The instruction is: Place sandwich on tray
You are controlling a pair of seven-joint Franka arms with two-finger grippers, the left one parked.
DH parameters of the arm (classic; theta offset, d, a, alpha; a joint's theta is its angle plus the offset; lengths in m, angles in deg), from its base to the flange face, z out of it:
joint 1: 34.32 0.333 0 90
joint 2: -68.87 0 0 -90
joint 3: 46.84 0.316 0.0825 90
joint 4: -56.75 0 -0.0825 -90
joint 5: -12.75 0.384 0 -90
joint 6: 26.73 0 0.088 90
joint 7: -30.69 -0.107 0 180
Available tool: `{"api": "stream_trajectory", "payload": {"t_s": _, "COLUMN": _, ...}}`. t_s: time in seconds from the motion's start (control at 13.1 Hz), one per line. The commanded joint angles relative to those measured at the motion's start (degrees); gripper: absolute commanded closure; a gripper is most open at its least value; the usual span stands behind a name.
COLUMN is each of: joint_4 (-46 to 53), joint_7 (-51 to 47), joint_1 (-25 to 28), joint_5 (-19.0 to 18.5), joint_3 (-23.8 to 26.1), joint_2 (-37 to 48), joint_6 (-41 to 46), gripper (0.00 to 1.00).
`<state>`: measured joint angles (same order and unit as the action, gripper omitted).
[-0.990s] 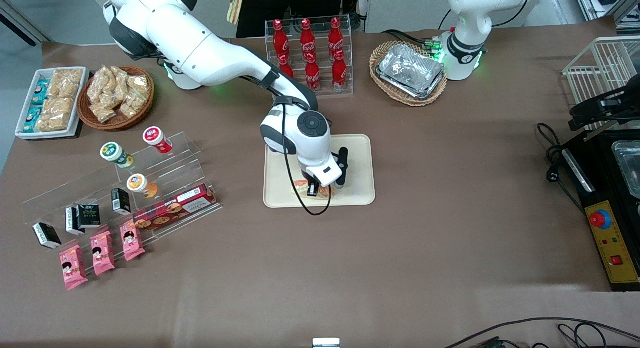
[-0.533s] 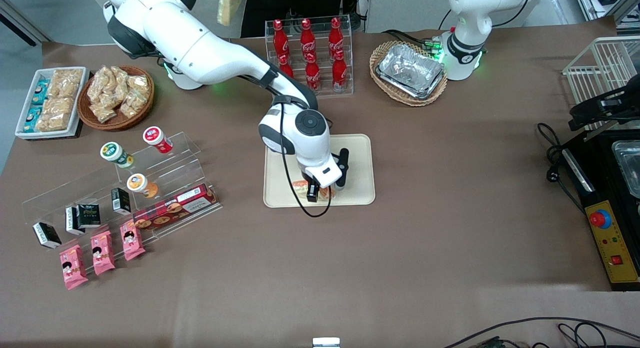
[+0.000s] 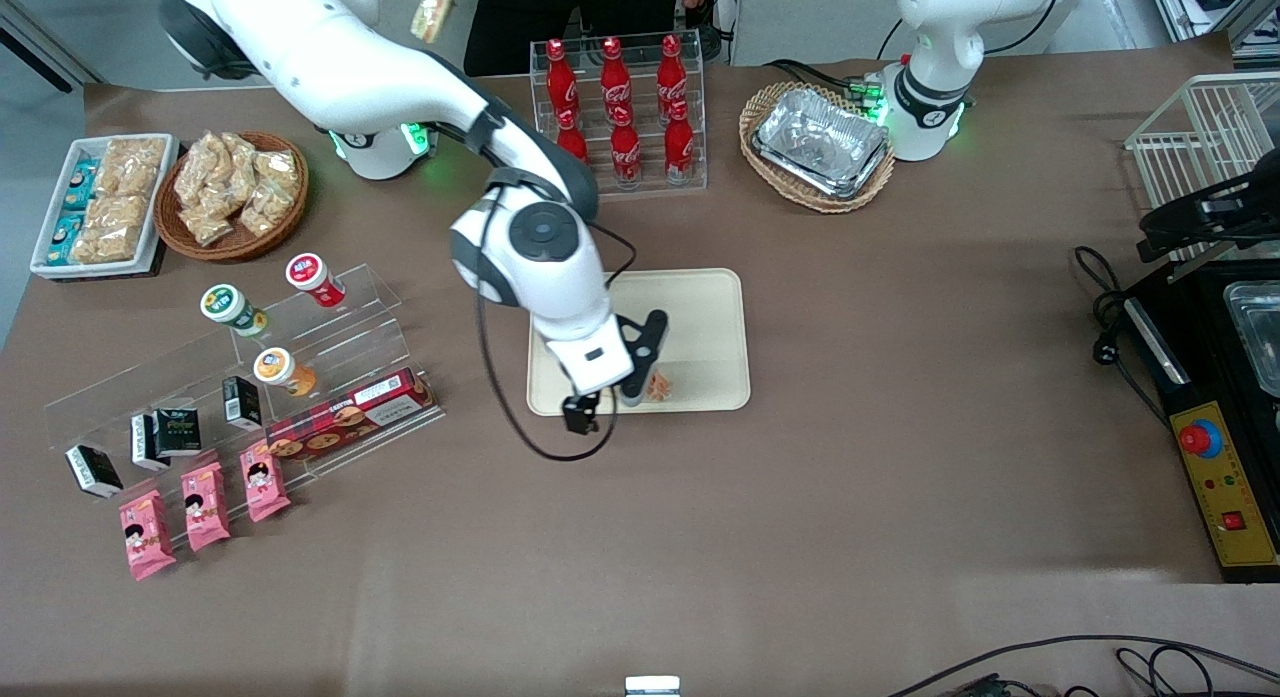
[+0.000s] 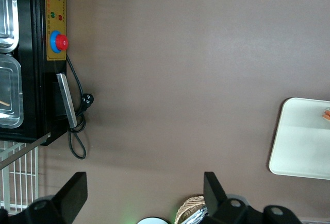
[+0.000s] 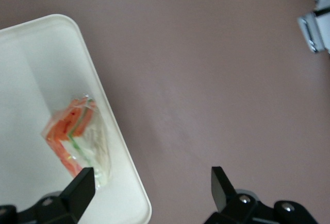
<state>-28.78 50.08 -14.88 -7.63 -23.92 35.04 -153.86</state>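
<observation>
Lying whole in the wrist view, the sandwich (image 5: pixel 77 136) rests on the tray (image 5: pixel 36 59); from the front the arm hides most of it. The gripper (image 5: pixel 152 190) hangs above the tray's near edge, fingers (image 5: pixel 220 185) apart and empty. A cola rack (image 3: pixel 618 107) stands farther from the camera on the surface (image 3: pixel 900 457).

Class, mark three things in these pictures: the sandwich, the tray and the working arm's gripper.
sandwich (image 5: pixel 77 139), right wrist view, on its wrapped filling layers.
tray (image 3: pixel 705 322), front view, on a bare part of its floor.
gripper (image 3: pixel 600 407), front view, midway between its open fingertips, above the tray's edge.
</observation>
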Motion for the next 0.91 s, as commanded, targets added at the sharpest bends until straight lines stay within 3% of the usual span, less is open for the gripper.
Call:
{"api": "stream_trajectory", "payload": {"t_s": 0.0, "joint_4": -1.05, "joint_7": -0.14, "joint_1": -4.21, "joint_5": 5.25, "joint_3": 0.29, "joint_2": 5.60, "joint_6": 5.30, "gripper": 0.00}}
{"api": "stream_trajectory", "payload": {"t_s": 0.23, "joint_4": -1.05, "joint_7": -0.50, "joint_1": -7.64, "joint_5": 9.56, "joint_3": -0.06, "joint_2": 10.52, "joint_6": 11.71, "gripper": 0.00}}
{"api": "stream_trajectory", "payload": {"t_s": 0.53, "joint_4": -0.96, "joint_7": -0.50, "joint_1": -14.77, "joint_5": 12.29, "joint_3": -0.41, "joint_2": 17.20, "joint_6": 20.59, "gripper": 0.00}}
{"api": "stream_trajectory", "payload": {"t_s": 0.84, "joint_4": -0.87, "joint_7": -0.41, "joint_1": -14.78, "joint_5": 15.55, "joint_3": -9.70, "joint_2": 22.30, "joint_6": 25.69, "gripper": 0.00}}
